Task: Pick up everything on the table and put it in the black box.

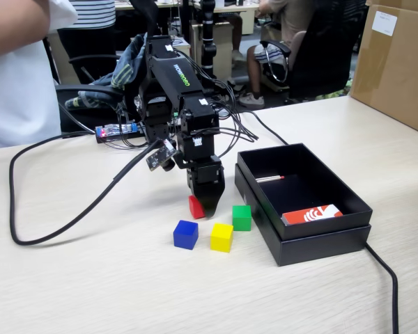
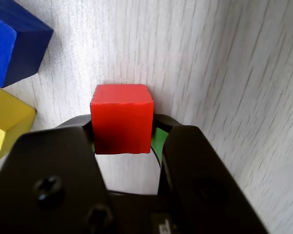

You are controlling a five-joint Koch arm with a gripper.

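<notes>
My gripper [image 1: 203, 206] points down at the table [image 1: 90, 292], and its jaws press both sides of the red cube [image 1: 195, 207], which sits tilted at the tabletop. In the wrist view the gripper [image 2: 122, 126] is shut on the red cube [image 2: 122, 119]. The blue cube [image 1: 185, 234], yellow cube [image 1: 221, 236] and green cube [image 1: 242, 217] lie just in front of the gripper. The blue cube [image 2: 12, 44] and yellow cube [image 2: 7, 122] also show at the left of the wrist view. The black box [image 1: 320, 245] stands to the right.
Inside the box lie a red-and-white card [image 1: 311, 213] and a thin silver stick with a red tip [image 1: 269, 179]. A brown carton [image 1: 397, 62] stands at the far right. Black cables [image 1: 56, 223] run over the table on the left and past the box [image 1: 386, 278].
</notes>
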